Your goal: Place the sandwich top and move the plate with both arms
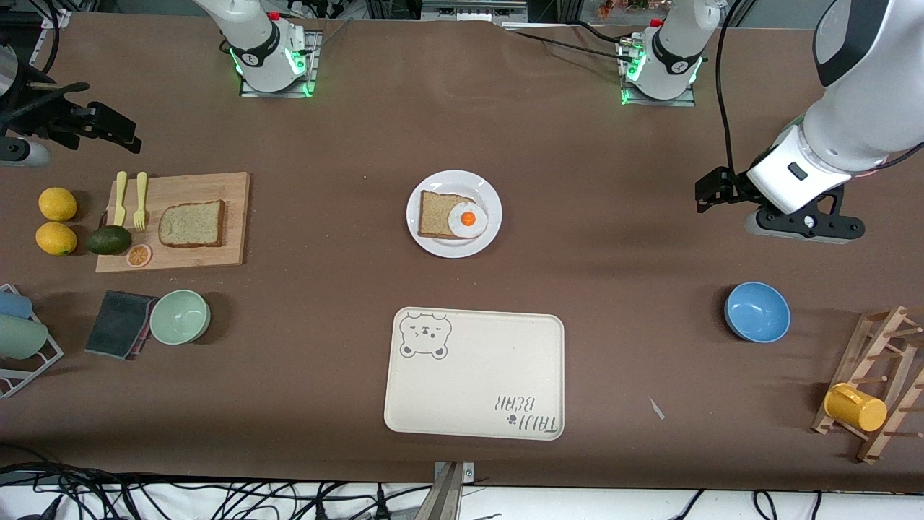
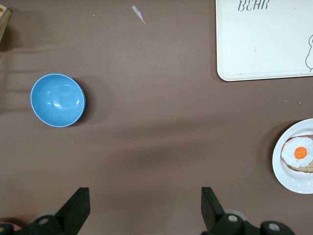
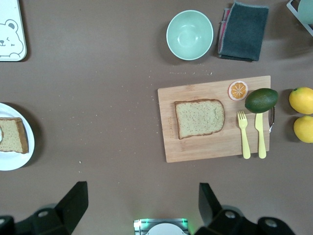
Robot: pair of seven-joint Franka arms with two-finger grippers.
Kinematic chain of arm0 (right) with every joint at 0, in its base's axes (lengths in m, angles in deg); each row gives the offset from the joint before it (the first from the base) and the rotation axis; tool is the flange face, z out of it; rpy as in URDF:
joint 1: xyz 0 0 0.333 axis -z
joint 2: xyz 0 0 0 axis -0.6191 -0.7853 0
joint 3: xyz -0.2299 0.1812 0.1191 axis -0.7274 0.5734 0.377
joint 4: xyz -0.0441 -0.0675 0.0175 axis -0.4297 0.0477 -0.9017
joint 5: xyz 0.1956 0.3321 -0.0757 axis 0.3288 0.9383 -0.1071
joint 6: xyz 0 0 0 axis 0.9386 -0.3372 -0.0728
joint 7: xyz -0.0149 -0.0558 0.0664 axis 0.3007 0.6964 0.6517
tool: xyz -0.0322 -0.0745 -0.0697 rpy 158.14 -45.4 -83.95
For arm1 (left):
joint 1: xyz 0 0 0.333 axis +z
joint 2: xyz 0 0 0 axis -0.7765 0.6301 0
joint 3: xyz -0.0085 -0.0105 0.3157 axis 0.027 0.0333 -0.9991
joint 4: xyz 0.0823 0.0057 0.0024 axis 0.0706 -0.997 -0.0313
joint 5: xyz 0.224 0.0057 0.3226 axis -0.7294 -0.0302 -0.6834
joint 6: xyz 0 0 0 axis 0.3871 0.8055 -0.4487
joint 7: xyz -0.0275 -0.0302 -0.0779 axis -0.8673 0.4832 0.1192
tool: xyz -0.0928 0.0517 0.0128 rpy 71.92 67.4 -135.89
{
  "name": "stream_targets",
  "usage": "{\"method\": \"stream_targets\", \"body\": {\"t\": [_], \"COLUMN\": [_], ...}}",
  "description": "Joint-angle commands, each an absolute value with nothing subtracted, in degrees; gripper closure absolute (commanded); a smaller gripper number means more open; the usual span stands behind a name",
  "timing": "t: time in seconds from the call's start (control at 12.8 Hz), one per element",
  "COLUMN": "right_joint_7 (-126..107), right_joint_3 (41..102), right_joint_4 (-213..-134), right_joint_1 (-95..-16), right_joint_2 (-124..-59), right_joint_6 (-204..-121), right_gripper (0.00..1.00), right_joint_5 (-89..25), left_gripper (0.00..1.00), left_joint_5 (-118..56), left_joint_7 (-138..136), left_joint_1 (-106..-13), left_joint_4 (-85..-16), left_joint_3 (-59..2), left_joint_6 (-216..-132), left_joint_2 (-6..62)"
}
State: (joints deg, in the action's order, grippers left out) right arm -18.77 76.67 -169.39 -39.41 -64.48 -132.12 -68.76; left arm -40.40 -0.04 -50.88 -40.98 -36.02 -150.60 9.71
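Observation:
The sandwich top, a pale speckled slice with brown crust, lies flat on a wooden cutting board toward the right arm's end; it also shows in the right wrist view. The white plate sits mid-table, bearing a darker slice with a fried egg. The plate also shows in both wrist views. My left gripper is open and empty, high over bare table at the left arm's end. My right gripper is open and empty, high over the table by its own base.
A cream bear-print tray lies nearer the front camera than the plate. A blue bowl and a rack with a yellow mug stand toward the left arm's end. A green bowl, dark cloth, avocado and lemons surround the board; a fork and a knife lie on it.

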Motion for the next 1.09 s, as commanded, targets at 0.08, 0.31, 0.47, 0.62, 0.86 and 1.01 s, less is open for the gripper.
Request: {"method": "stream_targets", "body": {"t": [0.08, 0.31, 0.47, 0.62, 0.86, 1.01], "right_joint_7": [-18.0, -18.0, -18.0, -18.0, -18.0, -18.0], "right_joint_3": [76.7, 76.7, 76.7, 76.7, 76.7, 76.7], "right_joint_4": [-170.12, -170.12, -170.12, -170.12, -170.2, -170.12], "right_joint_1": [-39.39, -39.39, -39.39, -39.39, -39.39, -39.39], "right_joint_2": [-63.72, -63.72, -63.72, -63.72, -63.72, -63.72], "right_joint_6": [-132.48, -132.48, -132.48, -132.48, -132.48, -132.48], "right_gripper": [0.0, 0.0, 0.0, 0.0, 0.0, 0.0], "right_joint_5": [-69.02, -69.02, -69.02, -69.02, -69.02, -68.93], "left_gripper": [0.0, 0.0, 0.0, 0.0, 0.0, 0.0], "left_joint_5": [-42.41, -42.05, -42.05, -42.05, -42.05, -42.05], "left_joint_7": [0.54, 0.36, 0.36, 0.36, 0.27, 0.27], "left_joint_1": [-50.42, -50.15, -49.98, -49.89, -49.98, -49.98], "left_joint_4": [-39.88, -39.79, -39.87, -39.79, -39.88, -39.88], "left_joint_3": [-36.02, -35.76, -35.67, -35.93, -35.85, -35.85], "left_joint_6": [-149.13, -149.13, -149.13, -149.13, -149.13, -149.13], "left_joint_2": [9.66, 9.75, 9.75, 9.75, 9.75, 9.75]}}
